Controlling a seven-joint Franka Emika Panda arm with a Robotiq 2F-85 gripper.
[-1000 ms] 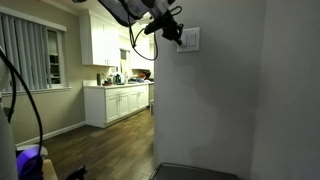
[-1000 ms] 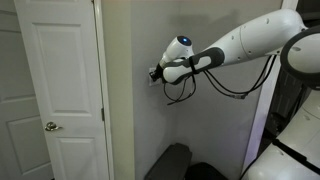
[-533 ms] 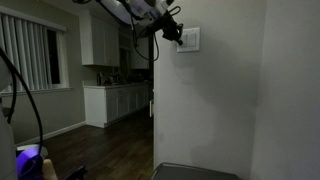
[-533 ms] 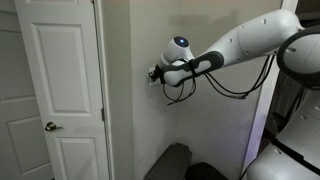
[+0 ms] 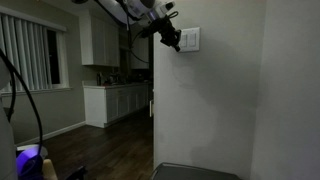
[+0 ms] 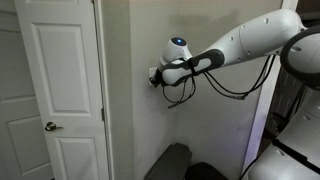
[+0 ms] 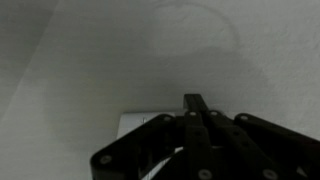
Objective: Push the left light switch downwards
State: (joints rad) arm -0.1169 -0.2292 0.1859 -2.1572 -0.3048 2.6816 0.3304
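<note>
The small white wall plate (image 5: 190, 39) sits high on the grey wall. Its two paddles can be told apart, so the left light switch can be singled out. My gripper (image 5: 176, 43) is shut, with its fingertips at the plate's left side; I cannot tell whether they touch it. In an exterior view the gripper (image 6: 156, 76) presses up to the wall where the plate shows edge-on. In the wrist view the shut black fingers (image 7: 193, 101) point at the wall, and a corner of the white plate (image 7: 133, 122) shows to their left.
A white panelled door (image 6: 60, 90) stands beside the wall corner. The dark kitchen with white cabinets (image 5: 115, 103) lies beyond the wall's edge. A dark box (image 6: 170, 160) sits on the floor below the arm.
The kitchen lights went out between one second ago and half a second ago. The gripper has since shifted slightly at the plate.
</note>
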